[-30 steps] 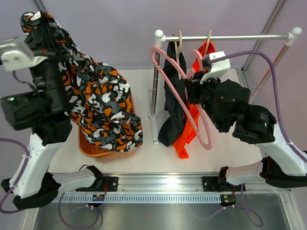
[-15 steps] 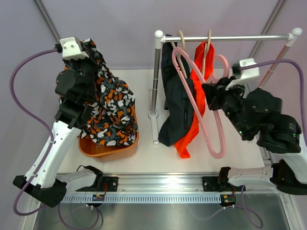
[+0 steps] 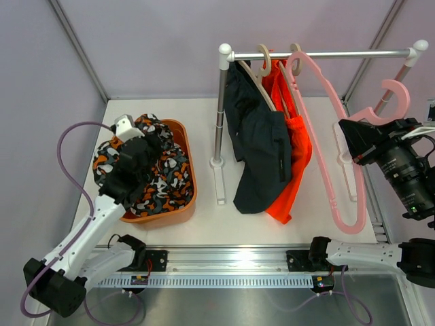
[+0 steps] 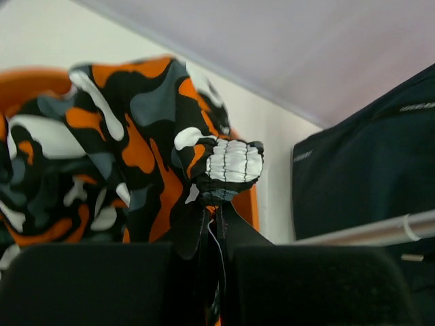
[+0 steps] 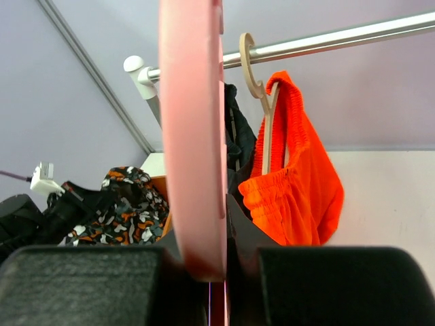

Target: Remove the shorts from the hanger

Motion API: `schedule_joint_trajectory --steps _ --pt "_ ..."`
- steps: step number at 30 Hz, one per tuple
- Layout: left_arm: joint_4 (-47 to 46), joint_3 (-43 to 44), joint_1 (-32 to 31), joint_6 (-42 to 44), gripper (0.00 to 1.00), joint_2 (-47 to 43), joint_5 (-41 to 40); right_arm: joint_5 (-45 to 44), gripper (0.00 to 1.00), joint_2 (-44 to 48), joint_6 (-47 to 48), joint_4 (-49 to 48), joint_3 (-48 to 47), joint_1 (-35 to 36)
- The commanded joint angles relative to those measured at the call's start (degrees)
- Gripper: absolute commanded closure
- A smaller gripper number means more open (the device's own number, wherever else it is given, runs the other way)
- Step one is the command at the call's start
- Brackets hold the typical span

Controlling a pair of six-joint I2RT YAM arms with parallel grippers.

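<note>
Camouflage shorts, pinched by closed left end effector

Lighting bright, even and diffuse from overhead, with only faint soft shadows on the white table and mild glare on the metal rail at its near edge; the pink hanger close to the right wrist lens is blurred, while the camouflage shorts in the left wrist view are crisp.

A robotics lab test cell: plain lilac partition walls enclose a white tabletop, with robot arms bolted to an aluminium rail along its near edge.
</note>
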State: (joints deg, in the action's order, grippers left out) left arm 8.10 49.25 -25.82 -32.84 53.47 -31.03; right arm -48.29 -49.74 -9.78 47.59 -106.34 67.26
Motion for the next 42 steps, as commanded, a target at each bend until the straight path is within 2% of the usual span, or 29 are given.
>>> schedule_joint_trajectory --steps 1,6,10,16,18,20,23,24,27,28,31,32,35,38,42 --pt "1.6 -4.2 -0.2 -10.9 1.00 -3.0 2.7 -2.3 1.00 0.7 -1.4 1.0 0.4 -0.3" --pt "6.6 -10.4 -0.3 -16.2 1.00 -3.5 4.8 -5.5 1.00 2.2 -1.9 2.5 0.3 -0.4" --pt "6.7 -14.7 -0.2 -21.5 1.00 -4.8 7.6 -6.2 1.00 2.7 -3.0 4.8 -0.3 -0.4" --pt "2.1 -20.9 -0.1 -25.3 1.00 -2.0 13.4 -7.5 1.00 2.8 -4.5 9.2 -2.4 -0.4" --pt "0.3 -22.1 -0.2 -25.5 1.00 -0.2 14.9 -5.2 1.00 4.0 -4.6 9.0 -2.6 -0.3" --pt "-0.6 -23.8 -0.2 -25.7 0.97 0.5 15.5 -1.9 1.00 5.3 -4.5 7.8 -2.4 -0.3" --pt "-1.4 -25.3 -0.2 -26.5 0.91 1.4 15.7 -2.2 1.00 6.3 -4.8 8.9 -4.2 -0.4" --pt "-1.9 -25.7 -0.2 -26.6 0.88 1.5 15.8 -2.5 1.00 6.4 -4.8 9.4 -4.7 -0.4" --pt "-2.6 -26.3 -0.2 -26.2 0.72 0.8 15.9 -3.2 1.00 7.0 -4.5 9.6 -5.3 -0.3" --pt "-2.7 -26.2 -0.2 -25.5 0.63 0.3 15.8 -3.2 1.00 7.4 -4.3 9.2 -5.2 -0.4" --pt "-2.1 -25.4 -0.2 -24.0 0.51 -0.2 15.7 -4.5 1.00 7.8 -3.8 8.5 -4.9 -0.4" --pt "-1.8 -25.1 -0.2 -23.7 0.37 -0.6 15.7 -5.7 1.00 7.8 -3.3 8.3 -4.8 -0.4" --pt "-0.1 -23.2 -0.2 -22.1 0.22 -2.3 16.0 -8.9 1.00 6.8 -3.0 9.5 -5.5 -0.4" --pt "2.2 -20.1 -0.2 -20.4 0.11 -5.2 16.4 -12.4 1.00 4.0 -3.7 13.6 -6.9 -0.3" --pt "6.7 -14.1 -0.2 -17.3 0.02 -8.4 17.0 -15.5 1.00 -0.5 -5.0 19.1 -7.5 -0.3"
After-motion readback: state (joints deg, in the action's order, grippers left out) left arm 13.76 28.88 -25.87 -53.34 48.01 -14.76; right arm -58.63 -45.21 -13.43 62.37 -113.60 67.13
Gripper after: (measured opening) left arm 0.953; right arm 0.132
